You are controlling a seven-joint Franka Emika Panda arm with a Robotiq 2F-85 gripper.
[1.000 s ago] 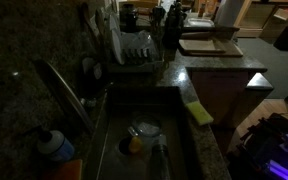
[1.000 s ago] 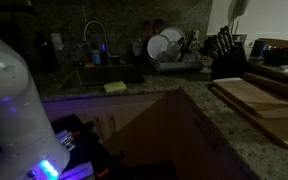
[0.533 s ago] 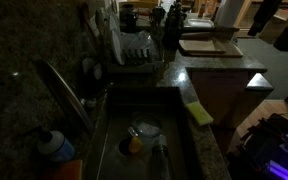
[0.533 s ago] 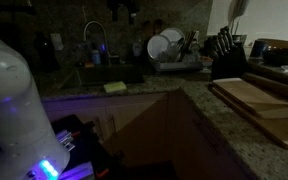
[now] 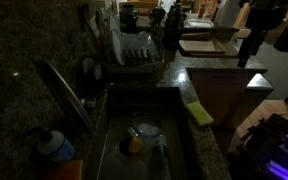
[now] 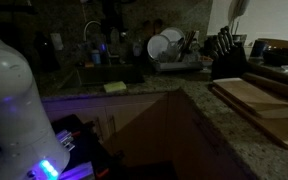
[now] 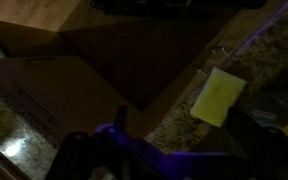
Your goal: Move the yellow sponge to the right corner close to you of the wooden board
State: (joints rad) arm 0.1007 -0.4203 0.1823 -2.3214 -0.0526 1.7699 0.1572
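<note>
Now the arm comes in, sponge not yet touched

Just now a dark robot arm (image 5: pixel 250 32) has slid into the upper right of an exterior view, where none was a moment ago. So I think the job is only starting. The small flat yellow sponge (image 5: pixel 197 111) lies alone on the dark speckled stone counter (image 5: pixel 224 68), just beside the metal sink (image 5: pixel 169 105), at the middle right. It is well apart from the big pale wooden board (image 5: pixel 209 45) near the top. The room is very dark. The gripper is dim, but it can be picked out, and it is open.
</note>
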